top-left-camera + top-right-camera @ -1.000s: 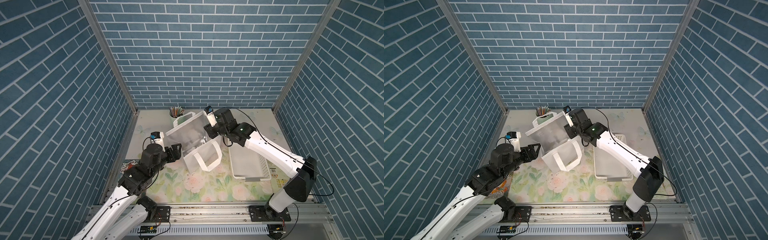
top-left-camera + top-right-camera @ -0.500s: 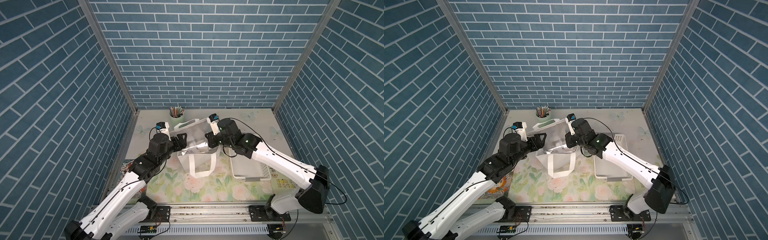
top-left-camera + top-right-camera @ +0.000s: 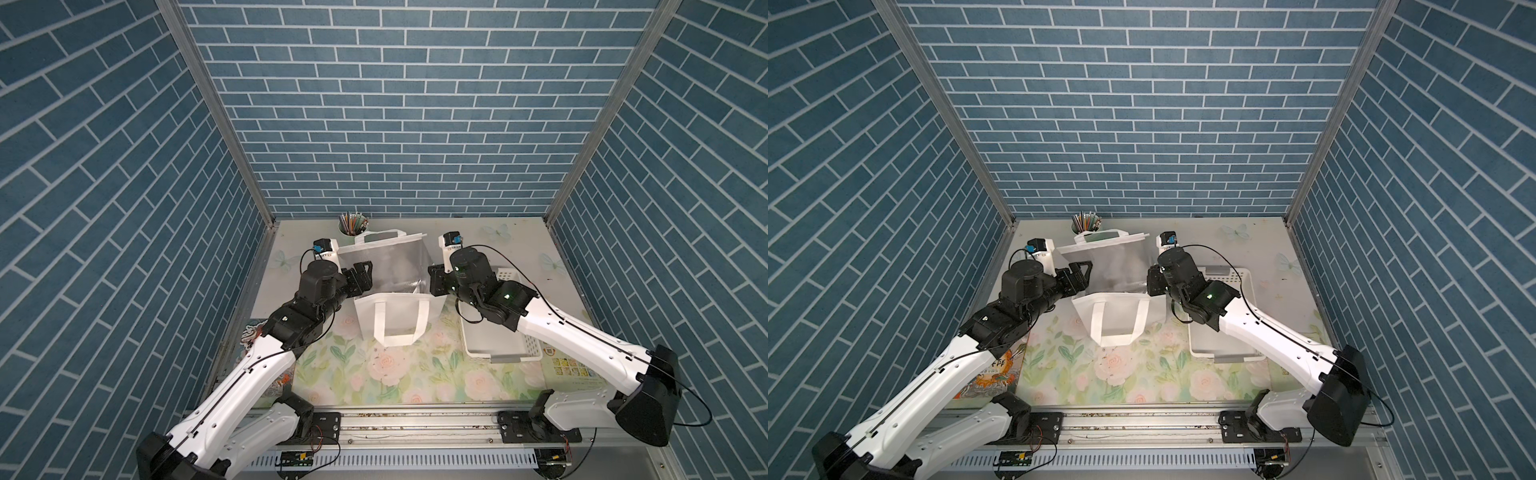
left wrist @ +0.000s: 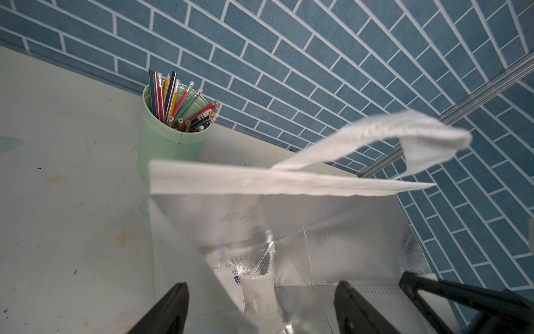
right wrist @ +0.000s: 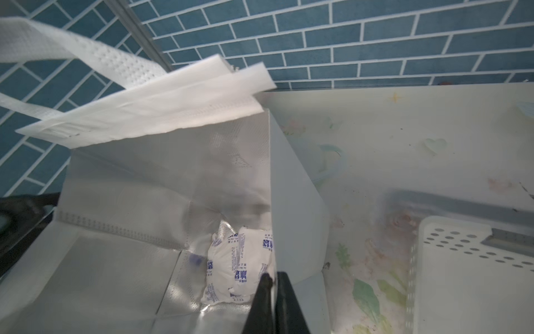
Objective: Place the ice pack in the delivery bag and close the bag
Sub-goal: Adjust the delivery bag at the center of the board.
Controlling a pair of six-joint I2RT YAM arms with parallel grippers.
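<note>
The small, soft white pouch with blue print, the ice pack [image 5: 237, 266], lies on the silver foil floor of the large white fabric delivery bag [image 3: 390, 309], which stands open at the centre of both top views. The right gripper [image 5: 273, 289] is pinched on the bag's side wall at its rim. The left gripper [image 3: 362, 275] is spread wide, straddling the opposite wall without gripping. The placing looks done, so letting go comes next. Part the right jaws fully before lifting, then draw both arms outward so the bag stays upright.
</note>
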